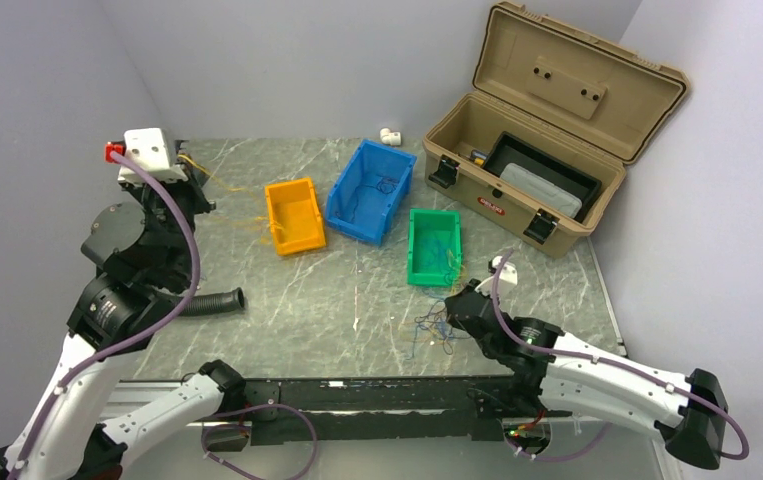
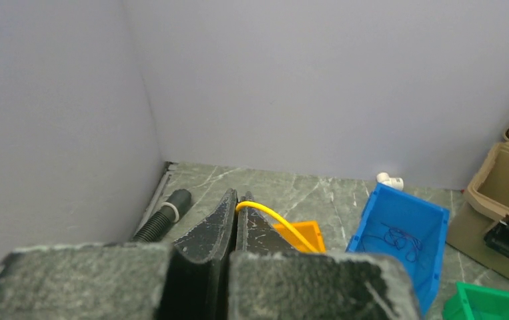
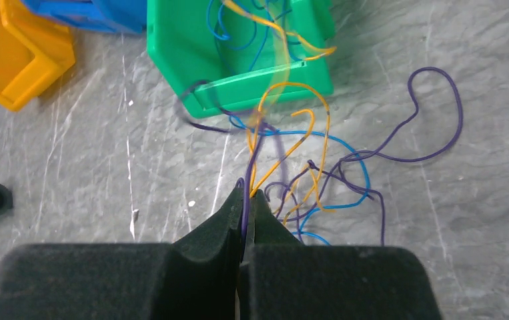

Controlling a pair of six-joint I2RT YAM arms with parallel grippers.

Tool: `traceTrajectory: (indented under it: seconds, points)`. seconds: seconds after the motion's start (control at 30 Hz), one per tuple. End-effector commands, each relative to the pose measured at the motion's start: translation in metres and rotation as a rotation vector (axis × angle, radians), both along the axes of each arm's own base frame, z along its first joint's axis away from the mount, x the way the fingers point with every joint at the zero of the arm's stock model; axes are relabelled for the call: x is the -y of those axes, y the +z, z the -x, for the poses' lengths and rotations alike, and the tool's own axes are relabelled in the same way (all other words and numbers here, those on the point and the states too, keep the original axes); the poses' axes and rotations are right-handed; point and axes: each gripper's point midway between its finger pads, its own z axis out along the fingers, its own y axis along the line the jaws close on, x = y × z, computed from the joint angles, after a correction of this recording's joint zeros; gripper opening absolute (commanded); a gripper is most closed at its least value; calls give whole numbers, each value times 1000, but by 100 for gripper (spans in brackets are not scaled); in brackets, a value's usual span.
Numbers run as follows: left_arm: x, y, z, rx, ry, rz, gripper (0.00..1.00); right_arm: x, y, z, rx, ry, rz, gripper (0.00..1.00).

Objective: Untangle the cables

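A loose tangle of cables [image 3: 318, 180] in purple, blue and yellow-orange lies on the marble table in front of the green bin [image 3: 238, 80]. My right gripper [image 3: 246, 193] is shut on a purple cable [image 3: 245, 207] at the tangle's near edge, and a yellow strand rises right beside its tips. From above, this gripper [image 1: 454, 312] sits at the tangle [image 1: 435, 332]. Raised at the far left, my left gripper [image 2: 237, 203] is shut on a yellow cable [image 2: 278, 223] that arcs down toward the orange bin [image 2: 301, 233]. Blue and yellow cables hang over the green bin's front wall.
The orange bin [image 1: 294, 215], blue bin [image 1: 371, 190] and green bin [image 1: 433, 246] stand in a row mid-table; dark cables lie in the blue one. An open tan toolbox [image 1: 527, 170] is at the back right. A black corrugated hose [image 1: 207, 302] lies left.
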Motion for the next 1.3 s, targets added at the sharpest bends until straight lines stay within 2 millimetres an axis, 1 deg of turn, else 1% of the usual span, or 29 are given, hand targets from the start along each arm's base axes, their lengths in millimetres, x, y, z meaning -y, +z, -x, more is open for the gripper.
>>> traceTrajectory:
  seconds: [0.0,0.03,0.07,0.13,0.17,0.23,0.27,0.3,0.33,0.4,0.5,0.6,0.67,0.8,0.93,1.13,1.27]
  points:
    - [31,-7,-10,13,-141,26,0,20,7,-3,35,-60,43,0]
    - [38,-10,-12,13,-173,23,0,19,9,-3,38,-49,47,0]
    - [47,-12,-14,11,-217,15,0,14,11,-2,45,-10,55,0]
    - [61,-17,-19,-4,-265,39,0,-2,18,-3,75,99,75,1]
    - [64,-20,-22,-13,-274,40,0,-8,22,-2,81,137,73,9]
    - [69,-25,-28,-32,-275,29,0,-20,29,0,98,215,72,48]
    - [70,-27,-31,-40,-267,23,0,-24,33,1,106,241,66,60]
    - [68,-29,-34,-45,-252,17,0,-27,37,1,117,258,58,66]
    - [68,-31,-37,-51,-241,9,0,-28,40,2,126,271,52,69]
    - [66,-33,-42,-62,-220,-4,0,-33,48,3,157,304,33,74]
    - [65,-34,-49,-74,-203,-14,0,-38,58,7,197,355,8,84]
    - [70,-37,-55,-83,-209,-20,0,-41,69,10,236,393,-15,86]
    - [72,-41,-61,-90,-214,-25,0,-41,74,10,254,398,-18,87]
    - [71,-50,-75,-110,-200,-18,0,-37,86,10,290,398,-22,87]
    - [72,-60,-96,-134,-208,9,0,-34,95,10,320,401,-17,88]
    - [76,-80,-137,-200,-235,65,0,-29,107,7,356,393,4,89]
    - [66,-87,-156,-228,-197,78,0,-26,113,6,365,390,23,90]
